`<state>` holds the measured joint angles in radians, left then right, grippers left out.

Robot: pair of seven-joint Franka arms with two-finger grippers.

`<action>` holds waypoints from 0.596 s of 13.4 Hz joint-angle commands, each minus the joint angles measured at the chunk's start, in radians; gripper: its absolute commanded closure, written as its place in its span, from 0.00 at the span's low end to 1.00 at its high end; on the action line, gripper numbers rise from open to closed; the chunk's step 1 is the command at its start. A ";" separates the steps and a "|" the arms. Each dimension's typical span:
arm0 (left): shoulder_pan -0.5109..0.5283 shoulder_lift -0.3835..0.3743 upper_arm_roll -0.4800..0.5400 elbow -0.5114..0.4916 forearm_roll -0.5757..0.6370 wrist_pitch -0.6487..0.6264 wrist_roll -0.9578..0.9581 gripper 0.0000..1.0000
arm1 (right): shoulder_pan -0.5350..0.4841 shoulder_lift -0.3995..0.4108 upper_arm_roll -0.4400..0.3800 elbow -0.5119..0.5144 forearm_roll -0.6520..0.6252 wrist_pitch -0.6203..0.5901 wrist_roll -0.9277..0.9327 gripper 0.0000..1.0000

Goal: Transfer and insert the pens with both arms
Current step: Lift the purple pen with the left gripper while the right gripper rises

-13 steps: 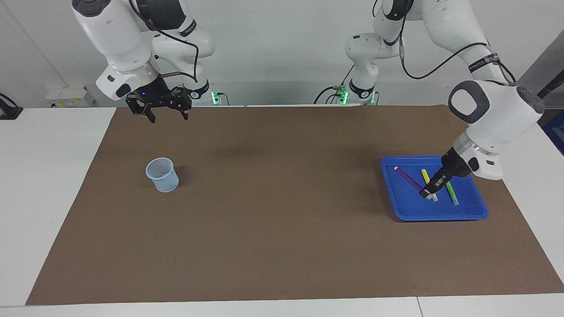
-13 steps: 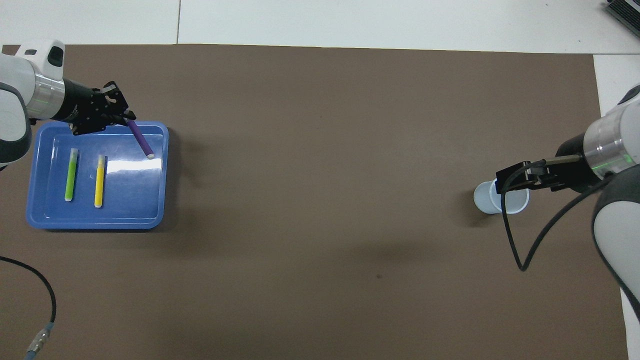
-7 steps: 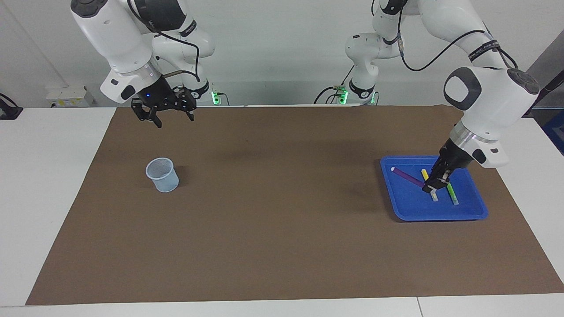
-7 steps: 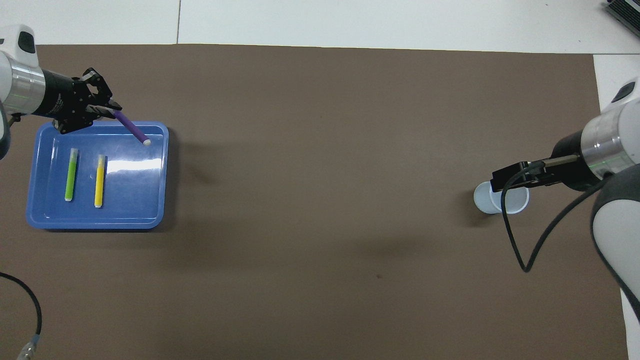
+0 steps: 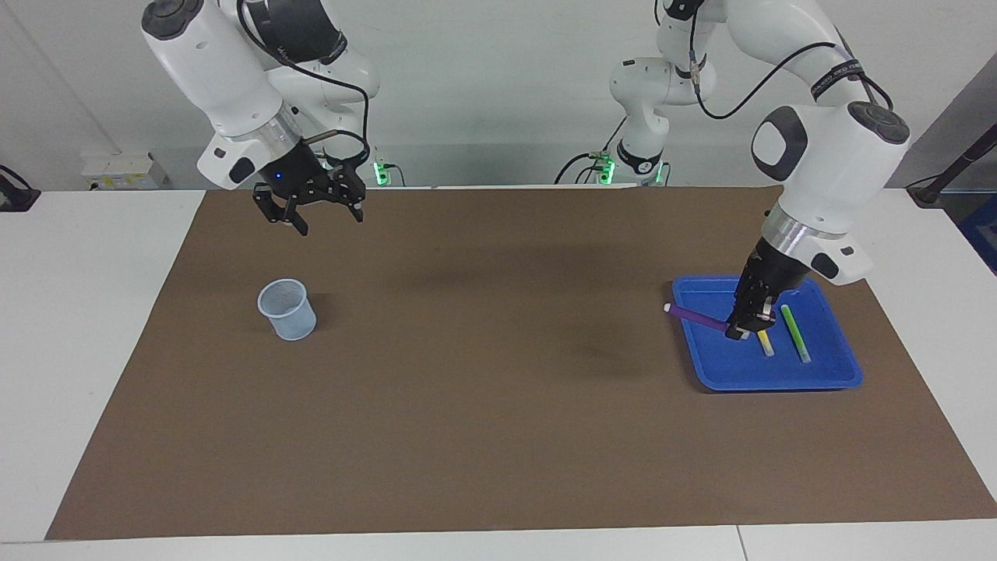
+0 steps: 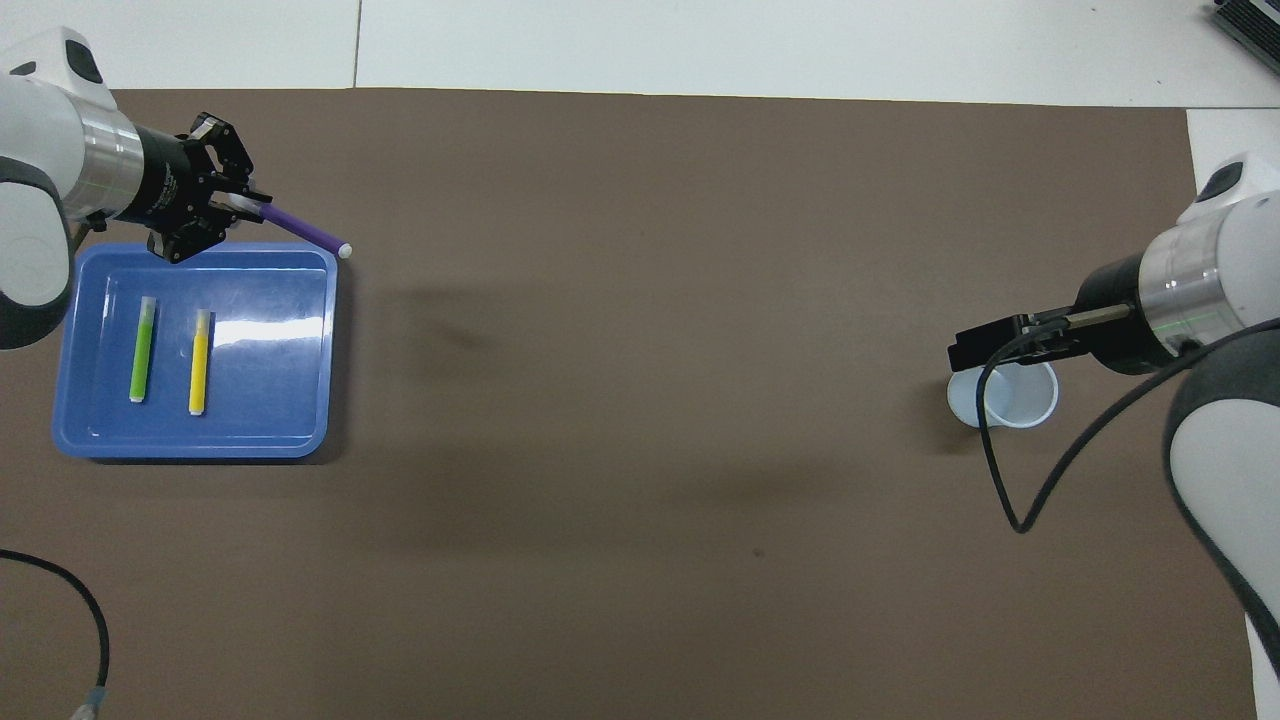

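My left gripper (image 5: 737,327) hangs high over the blue tray (image 5: 826,372), shut on the purple pen (image 5: 695,315). The pen sticks out level, and its whitish cap end reaches past the tray's rim toward the table's middle. The overhead view shows the same grip, left gripper (image 6: 243,206) and purple pen (image 6: 305,230). The yellow pen (image 5: 766,344) (image 6: 200,362) and the green pen (image 5: 795,333) (image 6: 143,355) lie side by side in the tray (image 6: 270,410). My right gripper (image 5: 330,222) (image 6: 965,350) is open and holds nothing, up in the air over the brown mat near the cup.
A pale blue mesh cup (image 5: 287,309) (image 6: 1003,397) stands upright on the brown mat (image 5: 498,405) toward the right arm's end. A black cable loop (image 6: 1000,480) hangs from the right wrist beside the cup. White tabletop borders the mat.
The left gripper has lifted the purple pen off the tray and swung it toward the table's middle. The right gripper has drifted a little toward the middle, still open.
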<state>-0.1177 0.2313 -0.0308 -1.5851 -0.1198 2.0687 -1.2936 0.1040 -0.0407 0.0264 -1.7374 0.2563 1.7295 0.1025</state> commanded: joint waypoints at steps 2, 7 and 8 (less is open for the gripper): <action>-0.080 -0.039 0.009 -0.016 0.094 0.019 -0.234 1.00 | 0.019 -0.030 0.000 -0.050 0.058 0.062 0.134 0.00; -0.161 -0.073 0.009 -0.024 0.147 0.019 -0.478 1.00 | 0.028 -0.033 0.001 -0.062 0.058 0.084 0.125 0.00; -0.175 -0.081 0.009 -0.027 0.160 0.018 -0.521 1.00 | 0.049 -0.033 0.001 -0.062 0.058 0.088 0.128 0.00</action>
<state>-0.2644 0.1852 -0.0345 -1.5852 0.0038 2.0784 -1.7280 0.1300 -0.0432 0.0269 -1.7621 0.2920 1.7877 0.2224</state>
